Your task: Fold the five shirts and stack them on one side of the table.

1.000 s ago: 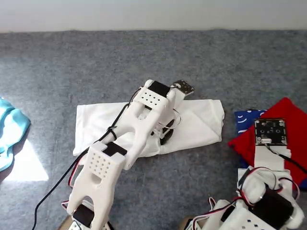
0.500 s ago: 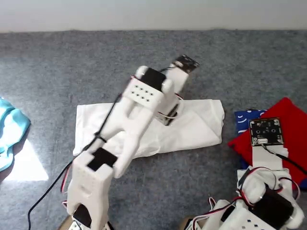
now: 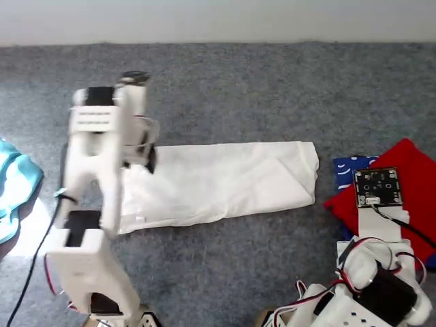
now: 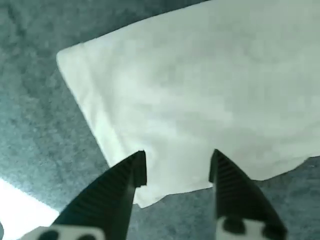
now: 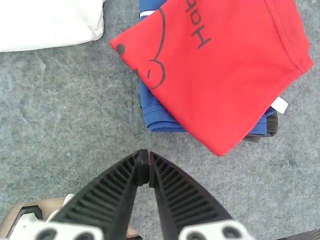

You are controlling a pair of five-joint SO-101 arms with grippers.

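I see the grey tabletop [image 3: 272, 82] with a white shirt [image 3: 225, 180] lying mid-table, folded into a long band, probably ready for its next fold. On the right side a red shirt [image 3: 409, 153] lies on top of a blue shirt [image 3: 347, 167], which I take to be the stack. A teal shirt [image 3: 13, 184] lies crumpled at the left edge. My left gripper [image 4: 177, 159] hangs over the white shirt's left end, jaws parted and holding nothing. My right gripper [image 5: 148, 157] is closed and empty near the stack.

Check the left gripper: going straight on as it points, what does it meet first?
Probably the white shirt, near its end; the open left gripper points down at it. Height unclear.
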